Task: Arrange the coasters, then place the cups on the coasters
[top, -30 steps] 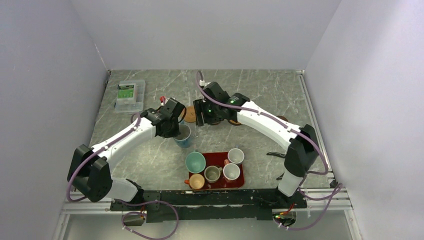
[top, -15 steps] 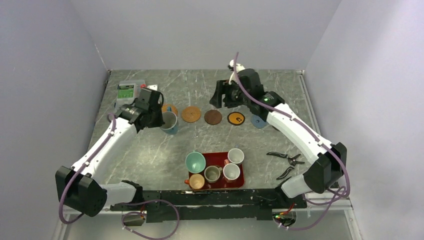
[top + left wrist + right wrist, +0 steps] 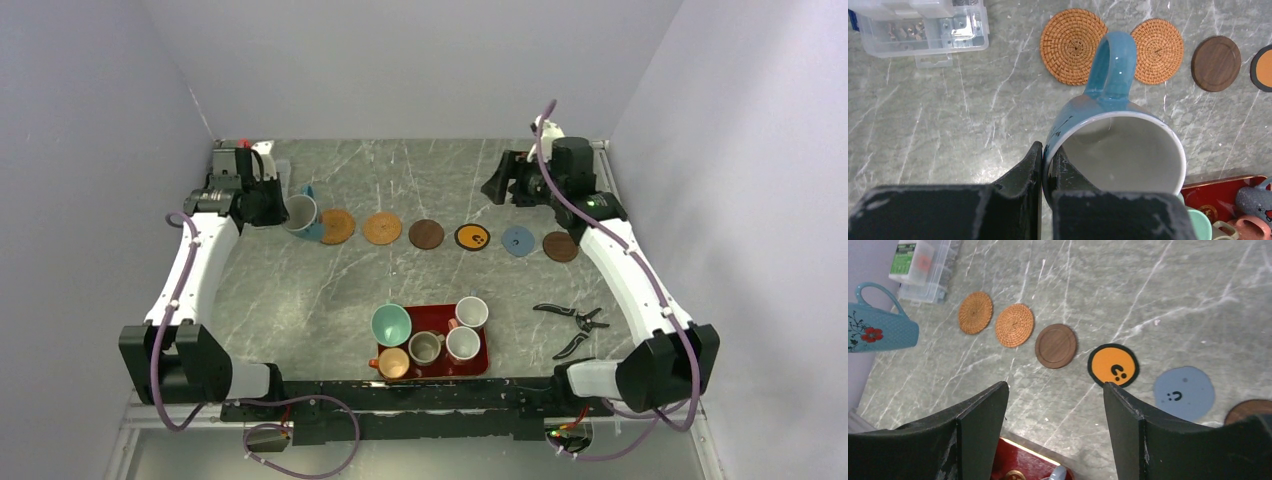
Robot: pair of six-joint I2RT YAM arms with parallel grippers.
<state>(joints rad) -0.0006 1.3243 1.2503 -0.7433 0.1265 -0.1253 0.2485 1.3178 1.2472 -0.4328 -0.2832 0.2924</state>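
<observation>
Six coasters lie in a row across the table: two woven tan (image 3: 337, 226) (image 3: 382, 228), a dark brown (image 3: 426, 234), a black one with orange face (image 3: 473, 238), a blue-grey (image 3: 517, 241) and another dark brown (image 3: 560, 246). My left gripper (image 3: 278, 211) is shut on the rim of the light-blue cup, held tilted just left of the leftmost coaster (image 3: 1073, 46). My right gripper (image 3: 1055, 410) stands open with nothing in it, raised above the row's right end (image 3: 502, 186). Several other cups sit in the red tray (image 3: 482, 365).
A clear plastic parts box (image 3: 923, 25) sits at the far left behind the cup. Black pliers (image 3: 572, 318) lie right of the tray. In the tray stand a teal cup (image 3: 391, 324), two white ones, a grey-olive one and an orange one. Walls close in left and right.
The left arm swung out to the far left, carrying the cup past the row's left end. The right arm pulled back to the far right and opened wider, uncovering the coasters.
</observation>
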